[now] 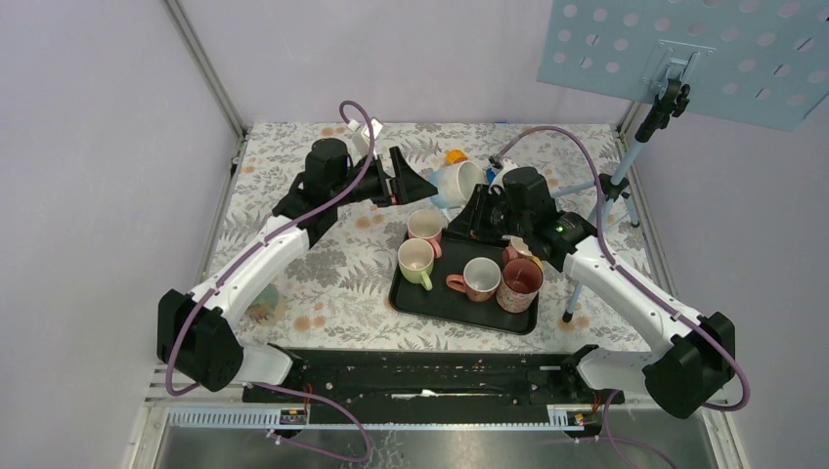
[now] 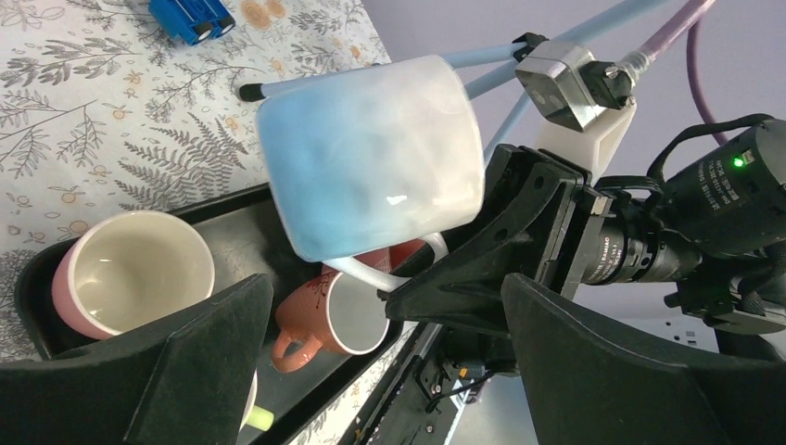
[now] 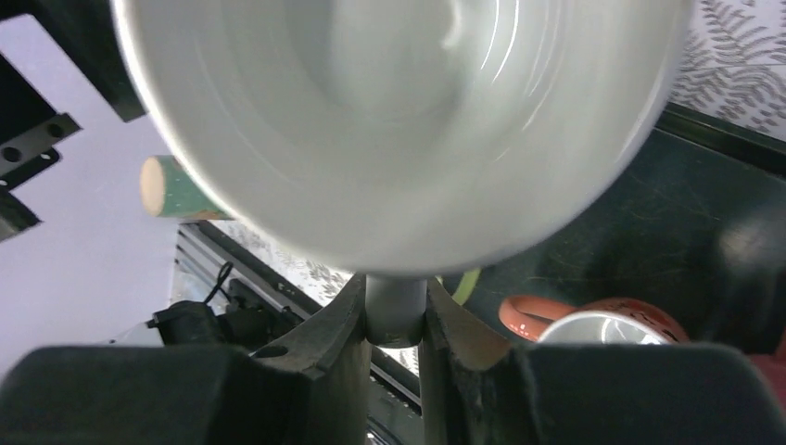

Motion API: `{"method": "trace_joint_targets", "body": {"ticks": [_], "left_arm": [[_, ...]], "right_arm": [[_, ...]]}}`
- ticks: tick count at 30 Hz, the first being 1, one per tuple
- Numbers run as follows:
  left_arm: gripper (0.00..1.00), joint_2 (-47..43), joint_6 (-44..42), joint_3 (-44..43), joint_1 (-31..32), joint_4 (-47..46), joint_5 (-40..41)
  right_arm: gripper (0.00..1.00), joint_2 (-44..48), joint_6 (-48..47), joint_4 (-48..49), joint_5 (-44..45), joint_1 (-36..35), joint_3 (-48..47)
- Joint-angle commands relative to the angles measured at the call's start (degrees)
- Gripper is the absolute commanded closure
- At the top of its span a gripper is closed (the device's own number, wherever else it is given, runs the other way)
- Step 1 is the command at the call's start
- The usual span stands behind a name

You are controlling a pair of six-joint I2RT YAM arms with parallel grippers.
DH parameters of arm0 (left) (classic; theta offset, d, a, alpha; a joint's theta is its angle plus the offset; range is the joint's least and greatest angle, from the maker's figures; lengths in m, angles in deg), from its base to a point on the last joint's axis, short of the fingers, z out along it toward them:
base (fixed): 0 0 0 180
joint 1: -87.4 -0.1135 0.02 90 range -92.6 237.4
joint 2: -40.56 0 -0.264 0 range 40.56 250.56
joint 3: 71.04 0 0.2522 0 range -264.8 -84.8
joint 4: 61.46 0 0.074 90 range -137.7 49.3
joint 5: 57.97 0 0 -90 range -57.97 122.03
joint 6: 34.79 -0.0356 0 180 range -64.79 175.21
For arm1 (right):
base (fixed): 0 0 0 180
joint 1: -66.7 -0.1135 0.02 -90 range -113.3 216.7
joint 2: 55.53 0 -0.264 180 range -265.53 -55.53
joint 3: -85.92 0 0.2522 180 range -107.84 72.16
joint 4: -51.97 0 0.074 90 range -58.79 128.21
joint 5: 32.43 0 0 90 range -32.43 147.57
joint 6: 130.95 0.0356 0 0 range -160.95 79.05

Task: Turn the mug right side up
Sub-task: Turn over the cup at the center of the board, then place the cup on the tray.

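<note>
Mug: you've got the mug (image 1: 458, 182) up in the air over the far edge of the black tray (image 1: 430, 298), clear of it and of everything in it.
Mug attitude: it's tipped onto its side, pale blue-white wall toward your left wrist camera, open mouth staring straight into your right wrist camera. The handle (image 3: 394, 311) points down at the tray.
Right fingers: your right fingers (image 3: 324, 362) are pinched narrow on that handle, one pad pressed to each side of it. That grip alone carries the mug.
Left fingers: your left fingers (image 2: 209, 357) are spread wide, just off the mug on the side away from the right arm, touching nothing. The mug sits ahead of the gap between them, not inside it.
In the tray: five mugs, all mouth up. The pink mug (image 1: 426, 227) is at the far left corner and the light green mug (image 1: 416, 262) is just nearer than it. The salmon mug (image 1: 479, 278) sits mid-tray, and the brown mug (image 1: 519, 283) is at the near right, with the fifth mug just beyond it.
Tray: it's lying flat on the leaf-print tabletop (image 1: 323, 274), between your two arms.
Beyond the tray: a small blue object (image 2: 193, 17) lies on the tabletop past the far edge, and a tripod stand (image 1: 626, 176) rises off to the tray's right.
</note>
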Motion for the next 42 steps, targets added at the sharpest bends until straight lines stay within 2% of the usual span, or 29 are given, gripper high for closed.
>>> {"method": "trace_joint_targets", "body": {"ticks": [1, 8, 17, 23, 35, 42], "left_arm": [[0.01, -1.2, -2.6, -3.3, 0.3, 0.9, 2.1], [0.01, -0.9, -3.7, -3.8, 0.3, 2.0, 2.9], [0.01, 1.3, -3.0, -3.0, 0.3, 0.0, 1.9], [0.01, 0.8, -2.7, -2.8, 0.3, 0.7, 2.3], [0.01, -1.9, -3.2, -3.3, 0.1, 5.9, 4.4], [0.01, -2.6, -3.6, -3.5, -0.1, 6.8, 4.2]], "right_arm": [[1.0, 3.5, -2.9, 1.2, 5.1, -0.9, -3.5], [1.0, 3.1, -3.1, -1.7, 10.1, -1.0, -2.1], [1.0, 3.4, -1.3, 1.2, 17.5, -1.0, -0.8], [1.0, -0.6, -3.9, 1.7, 22.4, -1.5, -2.2], [1.0, -7.9, -9.5, 5.7, 46.5, -14.2, -1.4], [1.0, -10.6, -9.7, 7.7, 52.1, -17.6, 0.7]]}}
